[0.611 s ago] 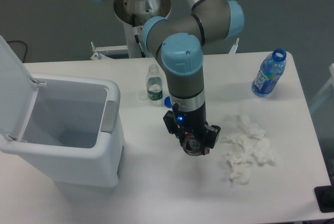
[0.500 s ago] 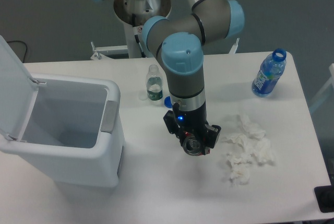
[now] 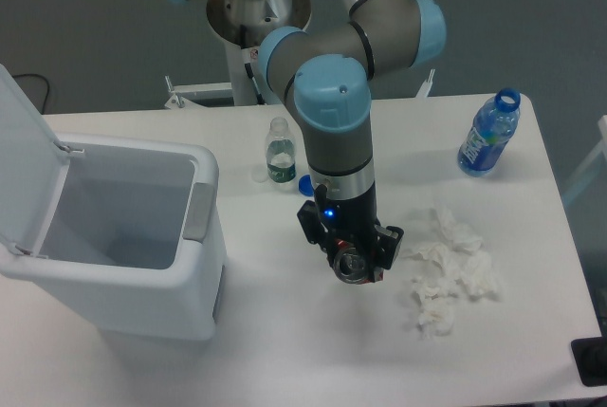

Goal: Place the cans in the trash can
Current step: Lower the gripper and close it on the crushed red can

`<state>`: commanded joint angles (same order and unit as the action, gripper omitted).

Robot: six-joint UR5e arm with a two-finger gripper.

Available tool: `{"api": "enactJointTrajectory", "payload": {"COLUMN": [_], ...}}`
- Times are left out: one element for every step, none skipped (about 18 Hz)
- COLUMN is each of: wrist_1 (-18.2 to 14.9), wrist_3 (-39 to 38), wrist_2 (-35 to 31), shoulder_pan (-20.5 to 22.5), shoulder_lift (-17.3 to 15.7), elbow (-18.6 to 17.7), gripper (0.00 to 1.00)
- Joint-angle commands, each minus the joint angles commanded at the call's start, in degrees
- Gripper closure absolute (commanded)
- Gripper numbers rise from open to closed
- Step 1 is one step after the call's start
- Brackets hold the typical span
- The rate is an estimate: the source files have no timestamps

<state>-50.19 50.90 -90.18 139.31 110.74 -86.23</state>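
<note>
Glossy white plastic trash can (image 3: 142,317), clear plastic bottles (image 3: 280,153), crumpled paper tissue (image 3: 451,269), matt white table (image 3: 313,350).

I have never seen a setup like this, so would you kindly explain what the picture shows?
This is a single robot arm, grey with blue caps, seen from a fixed camera looking down from above the table. Its grasping part, the pincer, points downward and seems to be closed around a crushed red can. On the left stands a white trash can with its lid flipped open. Also on the table are a small clear bottle, a blue bottle and some crumpled white tissues.
</note>
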Motion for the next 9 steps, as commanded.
{"api": "enactJointTrajectory", "payload": {"wrist_1": [-0.09, -0.09, -0.09, 0.0, 0.09, 0.17, 0.18, 0.18, 0.18], "wrist_3": [-1.84, -3.86, -5.44, -7.03, -9.13, -12.2, -15.1, -17.48, -18.98], "wrist_2": [0.52, 1.31, 1.93, 2.46, 2.64, 2.9, 3.68, 4.82, 5.7], "shoulder_pan": [0.09, 0.09, 0.26, 0.26, 0.26, 0.18, 0.0, 0.0, 0.09], "shoulder_lift": [-0.09, -0.35, -1.31, -2.36, -2.98, -3.6, -4.39, -5.53, -6.93], "elbow": [0.62, 1.06, 1.15, 1.15, 1.24, 1.33, 1.33, 1.33, 1.33], "gripper": [0.39, 0.39, 0.39, 0.39, 0.39, 0.39, 0.39, 0.39, 0.39]}}
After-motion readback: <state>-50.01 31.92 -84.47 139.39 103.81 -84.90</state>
